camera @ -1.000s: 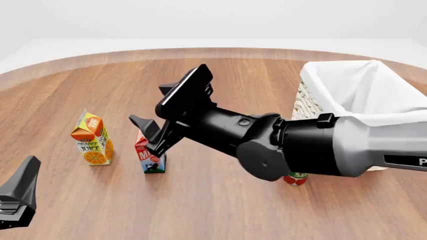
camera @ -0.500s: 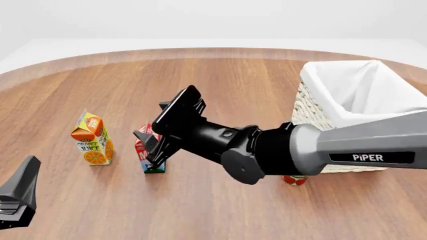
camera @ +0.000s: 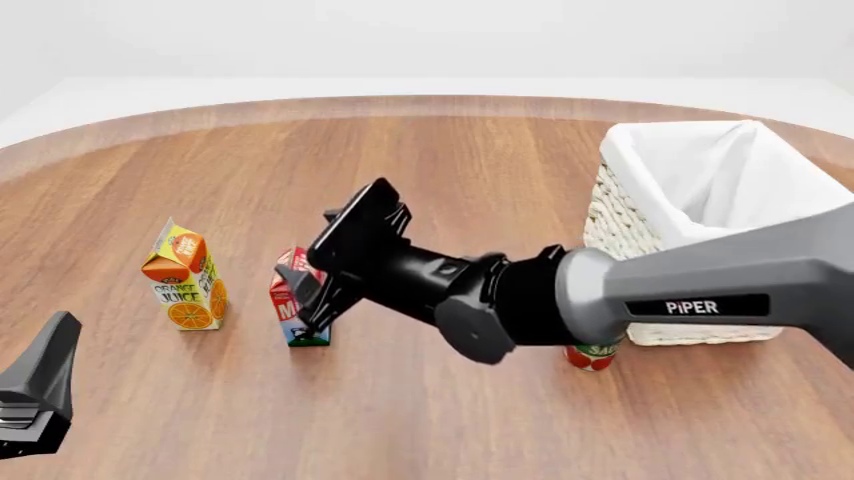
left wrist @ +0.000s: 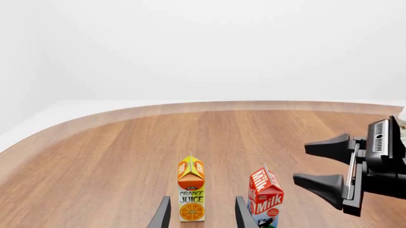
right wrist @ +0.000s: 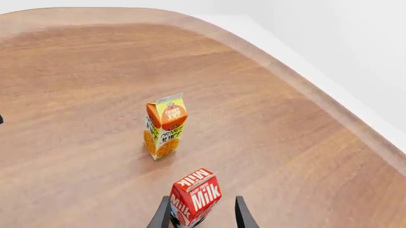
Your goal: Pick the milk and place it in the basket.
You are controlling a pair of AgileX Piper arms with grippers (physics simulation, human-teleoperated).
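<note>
- My right claw (camera: pixel 300 292) has dropped and advanced; its spread fingers now bracket the milk carton (camera: pixel 292 297), not yet clamped.
- My left claw (left wrist: pixel 199 213) idles, fingers apart.
- The basket (camera: pixel 641 220) waits behind.

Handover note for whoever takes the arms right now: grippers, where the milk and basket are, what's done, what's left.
Right gripper: open, fingers either side of the milk, not closed.
Left gripper: open, idle at the near left edge.
Milk: upright on the table, right of the orange juice carton.
Basket: far right, nothing visible inside.
Done: approach to the milk.
Left: close, lift, carry to the basket, release.
</note>
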